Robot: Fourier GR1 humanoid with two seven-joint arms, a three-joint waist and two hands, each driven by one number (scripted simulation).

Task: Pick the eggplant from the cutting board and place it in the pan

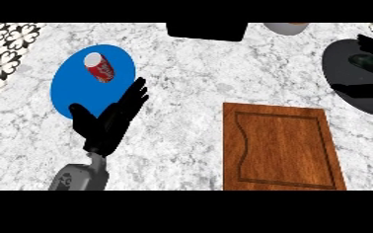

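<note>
**Dark shape in the pan, left hand open by the plate**

We see the left hand point(109, 121) at the lower left, its grey forearm coming up from the bottom edge. Its fingers point(133, 95) are straight and held close together, pointing up and to the right, with the thumb spread out to the left. The fingertips lie over the lower right rim of a blue plate point(73, 79), and they hold nothing. A red can point(100, 67) stands upright on that plate, just above and to the left of the fingertips and apart from them.

The board point(280, 148) sits at the lower right, well apart from the left hand.

The pan point(339, 74) is cut by the right edge. Inside it we make out a dark shape point(360, 59) that may be the eggplant, but we cannot tell for sure. It lies far from the left fingers, across the whole counter point(189, 69). Just above it, a black bit of the right hand point(365, 43) shows at the edge. How that hand is set, and whether it touches the shape, we cannot tell.

A black box point(205, 30) and a grey bowl point(285, 27) stand along the top.
</note>
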